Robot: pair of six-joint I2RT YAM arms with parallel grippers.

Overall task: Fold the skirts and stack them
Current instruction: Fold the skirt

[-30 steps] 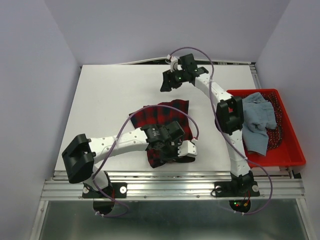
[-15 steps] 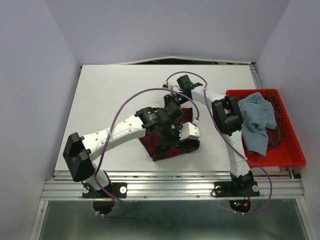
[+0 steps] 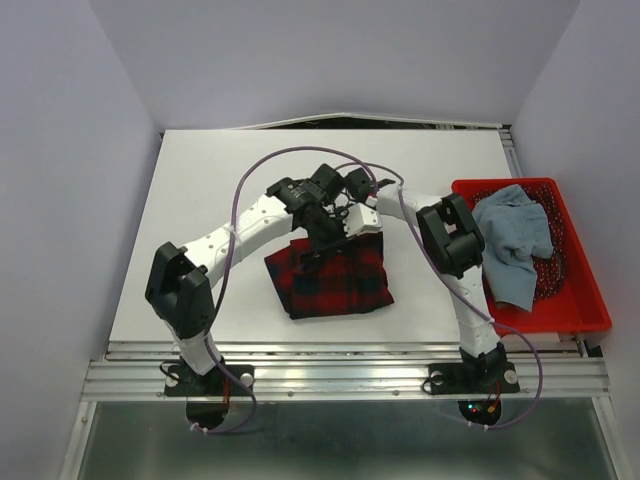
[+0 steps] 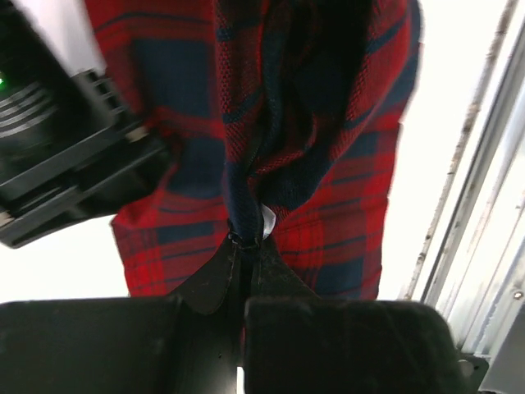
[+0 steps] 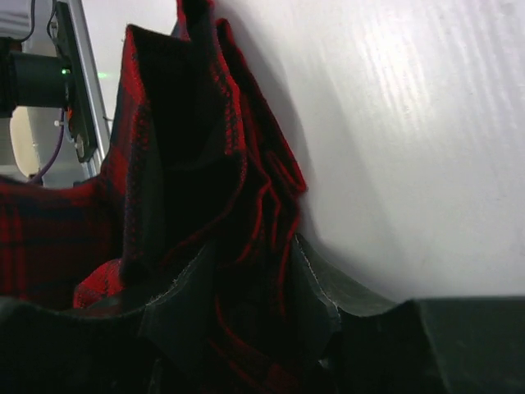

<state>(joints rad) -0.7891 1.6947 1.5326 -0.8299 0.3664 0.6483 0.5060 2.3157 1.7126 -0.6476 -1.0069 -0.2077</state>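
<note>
From the left, bare white bench (image 3: 200, 200) runs up to the plaid skirt (image 3: 335, 280), which lies mid-bench near the front edge with its far side lifted. The left end effector (image 4: 244, 246) is clenched on a fold there, and just beside it the right end effector (image 5: 246, 279) is still part open around the same cloth. At the bench's right edge the red basket (image 3: 560, 325) holds the blue-grey skirt (image 3: 510, 240), with the right arm's elbow against the basket's left wall.
</note>
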